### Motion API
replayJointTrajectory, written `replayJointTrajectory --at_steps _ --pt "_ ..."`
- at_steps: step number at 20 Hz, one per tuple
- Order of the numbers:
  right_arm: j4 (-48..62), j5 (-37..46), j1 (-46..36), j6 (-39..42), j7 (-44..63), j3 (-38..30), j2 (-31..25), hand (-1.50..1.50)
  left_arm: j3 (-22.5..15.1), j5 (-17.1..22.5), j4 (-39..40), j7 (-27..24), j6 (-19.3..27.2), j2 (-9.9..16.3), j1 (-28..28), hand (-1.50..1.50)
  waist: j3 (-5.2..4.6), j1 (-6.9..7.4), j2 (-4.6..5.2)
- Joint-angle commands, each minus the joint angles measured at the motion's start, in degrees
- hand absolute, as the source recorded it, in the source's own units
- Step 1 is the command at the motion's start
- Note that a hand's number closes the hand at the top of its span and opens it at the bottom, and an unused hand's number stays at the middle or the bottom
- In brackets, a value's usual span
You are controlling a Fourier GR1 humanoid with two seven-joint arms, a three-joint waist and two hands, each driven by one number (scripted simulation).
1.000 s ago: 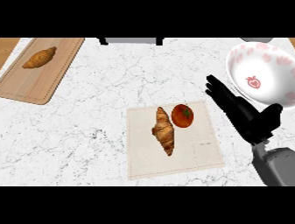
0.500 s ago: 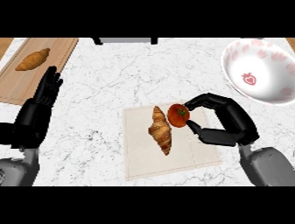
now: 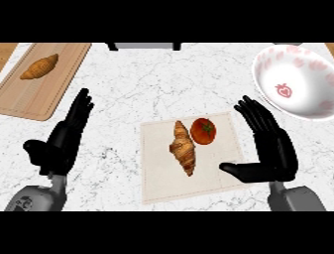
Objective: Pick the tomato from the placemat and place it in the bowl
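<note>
Tomato (image 3: 204, 131) sits on placemat (image 3: 191, 161), upper right part, just beside croissant (image 3: 183, 147) lying lengthwise on same mat; whether the two touch cannot be told. Right hand (image 3: 270, 145) at mat's right edge, fingers straight and held together, thumb out toward mat, holding nothing, apart from tomato. Left hand (image 3: 61, 137) on bare marble counter (image 3: 147, 84) left of mat, fingers straight, resting, holding nothing. Bowl (image 3: 301, 82), white w/ pink strawberry print, upper right, tilted. Cutting board (image 3: 39, 79) upper left carries 2nd croissant (image 3: 39, 67).
</note>
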Motion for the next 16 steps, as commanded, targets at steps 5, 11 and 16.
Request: replayJointTrajectory --at_steps 5,11,16 --pt "-4.8 2.7 -5.3 -3.2 15.5 -5.4 -8.8 -1.50 2.3 -0.4 5.7 0.0 -1.6 -2.2 -4.8 0.00 -0.09 0.15 -0.06" --pt "-3.1 0.0 -10.0 3.6 28.4 -4.0 -13.0 -1.50 1.9 -1.0 0.5 1.2 -2.7 -1.0 -0.9 0.00 -0.07 0.89 -0.10" --pt "2.0 3.3 -14.5 6.2 34.2 -0.8 -13.3 -1.50 2.1 -1.1 0.6 -0.5 -3.9 -1.6 1.2 0.00 -0.07 1.17 -0.01"
